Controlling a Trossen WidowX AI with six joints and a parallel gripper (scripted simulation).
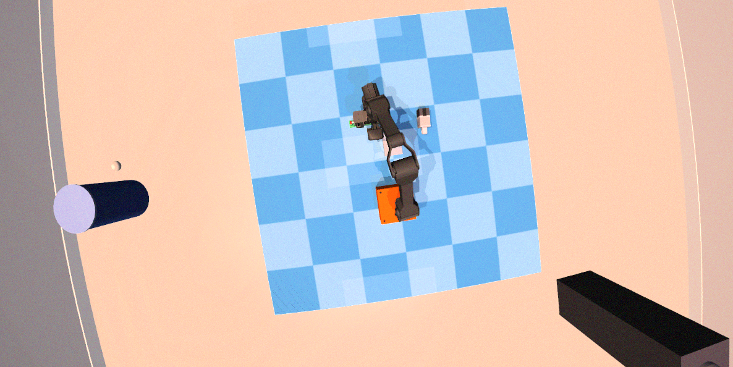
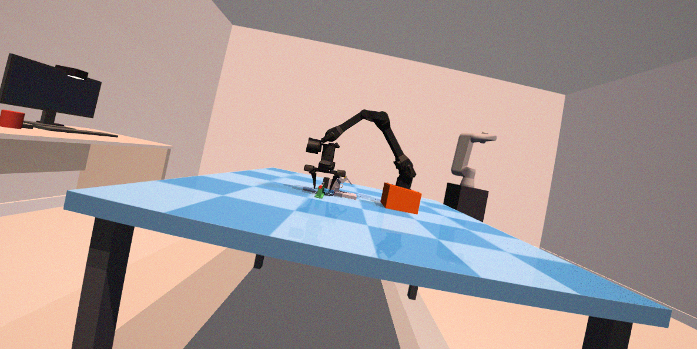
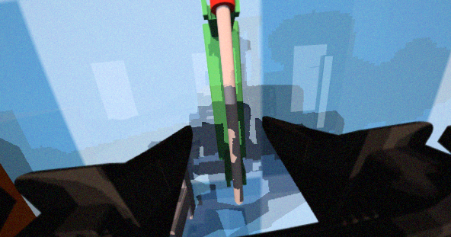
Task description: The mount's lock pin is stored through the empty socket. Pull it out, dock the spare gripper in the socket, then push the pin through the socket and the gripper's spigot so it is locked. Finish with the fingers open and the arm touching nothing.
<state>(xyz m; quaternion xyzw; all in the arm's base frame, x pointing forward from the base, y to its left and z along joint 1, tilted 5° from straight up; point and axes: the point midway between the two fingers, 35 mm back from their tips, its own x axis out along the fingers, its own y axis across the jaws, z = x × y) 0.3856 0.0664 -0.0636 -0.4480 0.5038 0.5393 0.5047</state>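
Note:
The lock pin (image 3: 227, 66) (image 2: 320, 187) (image 1: 350, 122), pale with a red head, lies lengthwise over the green cradle (image 3: 215, 70) (image 2: 319, 194). My gripper (image 3: 227, 125) (image 2: 324, 188) is open, its dark fingers standing apart on either side of the pin, touching nothing that I can see. A pale piece with a dark end and a narrow stub, apparently the spare gripper (image 1: 423, 120), stands right of the arm in the top view. A pale pink block (image 1: 394, 149) (image 2: 347, 195) lies partly under the arm; its socket is not visible, and I cannot tell if it is the mount.
An orange box (image 1: 388, 205) (image 2: 401, 198) stands under the arm's base. Another pale structure (image 2: 335, 183) shows behind my fingers in the exterior view. A second robot (image 2: 462, 154) stands on a black pedestal beyond the table. The arm crosses above the pink block.

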